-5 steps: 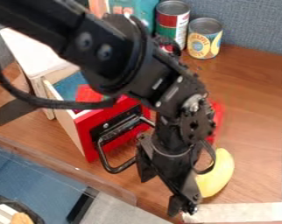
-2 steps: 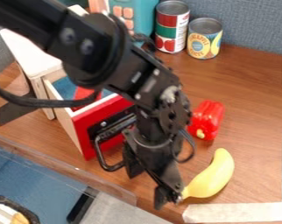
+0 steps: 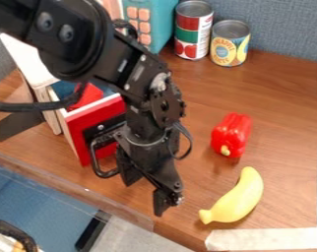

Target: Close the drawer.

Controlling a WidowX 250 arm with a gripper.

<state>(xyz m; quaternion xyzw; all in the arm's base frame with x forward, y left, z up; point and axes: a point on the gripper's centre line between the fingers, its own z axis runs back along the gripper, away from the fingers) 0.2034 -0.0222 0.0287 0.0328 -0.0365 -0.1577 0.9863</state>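
Observation:
The red-fronted drawer [image 3: 76,129] stands partly pulled out of the white and wooden cabinet [image 3: 39,61], with blue inside and a red object in it. Its dark handle [image 3: 97,165] sticks out from the front. My gripper [image 3: 144,197] hangs low just right of the drawer front, close against the handle. The arm hides part of the drawer front and its right side; contact with the front cannot be made out for certain.
A red pepper [image 3: 231,135] and a yellow banana [image 3: 237,198] lie right of the gripper. Two cans [image 3: 193,34] and a teal toy [image 3: 151,19] stand at the back. The table's front edge [image 3: 69,186] runs below the drawer.
The arm and gripper have moved left, away from the pepper and banana. The drawer front and handle have shifted left toward the cabinet, so the drawer is less far out.

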